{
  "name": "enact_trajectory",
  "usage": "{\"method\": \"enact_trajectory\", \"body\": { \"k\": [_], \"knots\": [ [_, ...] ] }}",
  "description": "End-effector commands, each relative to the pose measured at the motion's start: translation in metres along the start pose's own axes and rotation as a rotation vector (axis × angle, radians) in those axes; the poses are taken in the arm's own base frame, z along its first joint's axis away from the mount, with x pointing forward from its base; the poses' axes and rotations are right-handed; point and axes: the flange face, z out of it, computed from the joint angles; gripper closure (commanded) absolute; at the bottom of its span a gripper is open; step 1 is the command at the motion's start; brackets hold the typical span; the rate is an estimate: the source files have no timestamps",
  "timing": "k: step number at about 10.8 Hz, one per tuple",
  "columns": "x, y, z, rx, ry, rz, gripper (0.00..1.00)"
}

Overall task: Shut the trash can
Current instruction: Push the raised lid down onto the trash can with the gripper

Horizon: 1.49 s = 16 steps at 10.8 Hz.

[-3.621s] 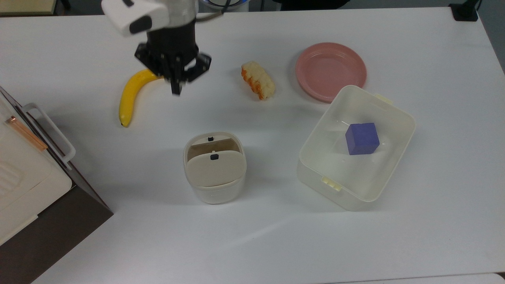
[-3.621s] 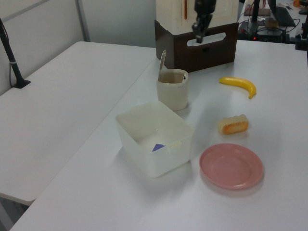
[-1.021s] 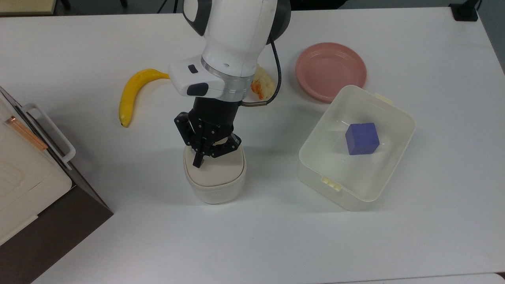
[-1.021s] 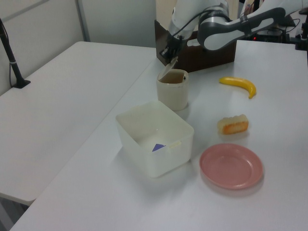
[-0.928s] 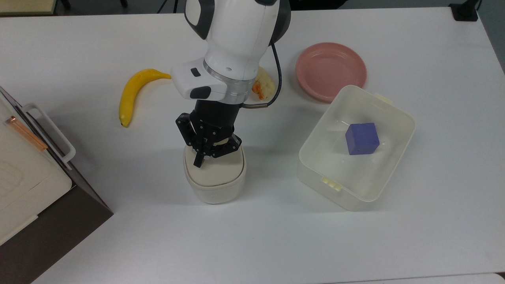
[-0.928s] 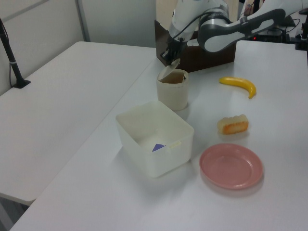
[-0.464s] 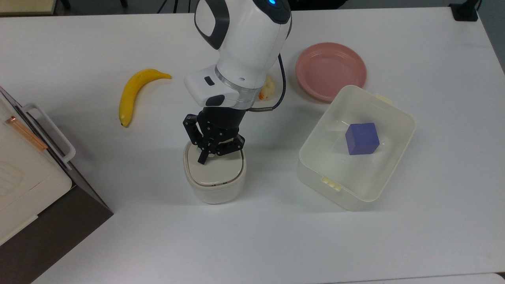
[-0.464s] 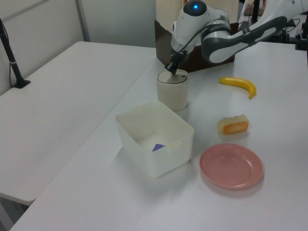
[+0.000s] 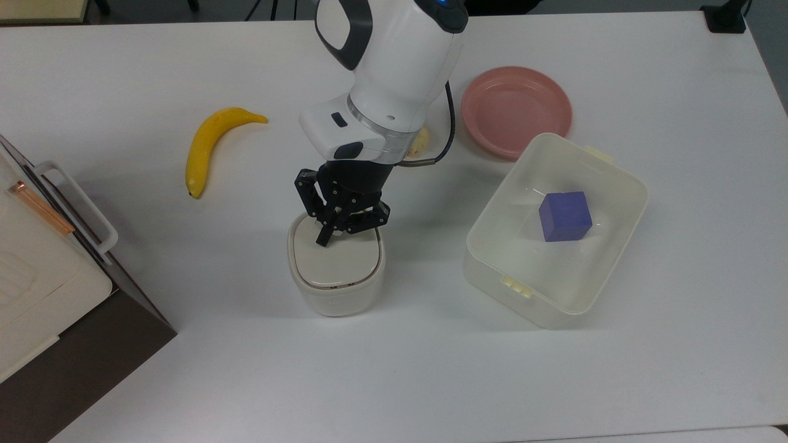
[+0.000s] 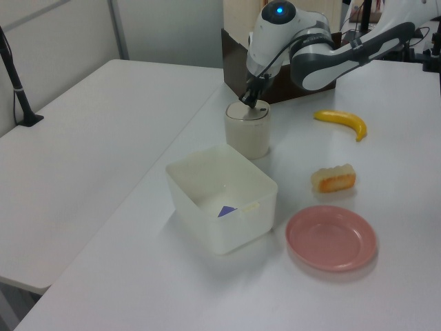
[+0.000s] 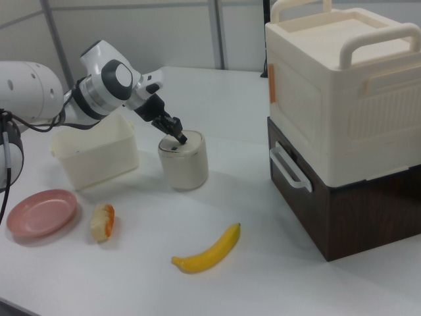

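The trash can (image 9: 335, 298) is a small cream-white rounded bin in the middle of the table, and its beige lid (image 9: 337, 263) lies flat on the rim. My gripper (image 9: 322, 240) is shut, its black tip resting near the lid's middle in the top view. In the left view the gripper (image 10: 245, 103) touches the top of the trash can (image 10: 248, 138). In the right view the gripper (image 11: 182, 139) sits on the can's (image 11: 184, 164) top. The lid's dark button shows beside the fingers in the right view.
A banana (image 9: 206, 147) lies at the top view's left. A pink plate (image 9: 516, 111) and a translucent tub (image 9: 554, 304) holding a blue cube (image 9: 565, 215) are at the top view's right. A food piece (image 10: 333, 179) lies behind my arm. A large cream box on a brown base (image 11: 342, 112) stands near.
The lid, standing open 3.6 s ago, has been pushed down flat onto the can. My gripper came from near the banana and now rests on the lid.
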Motion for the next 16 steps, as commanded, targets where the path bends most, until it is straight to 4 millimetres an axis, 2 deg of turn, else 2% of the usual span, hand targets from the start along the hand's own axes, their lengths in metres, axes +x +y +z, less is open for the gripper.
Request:
{"method": "enact_trajectory", "body": {
  "k": [1,3,5,8,10,14,16],
  "knots": [
    [-0.029,-0.005,-0.006,-0.034,-0.042,-0.039,1.00],
    [-0.037,-0.013,-0.013,-0.030,-0.047,-0.058,1.00],
    [-0.035,-0.009,-0.025,-0.038,-0.038,-0.054,1.00],
    [-0.035,-0.008,-0.027,-0.043,-0.042,-0.053,1.00],
    [-0.038,-0.007,-0.025,-0.053,-0.054,-0.055,1.00],
    [-0.057,-0.014,-0.008,-0.079,-0.080,-0.100,1.00],
    [-0.054,-0.012,-0.009,-0.077,-0.075,-0.089,1.00]
  ]
}}
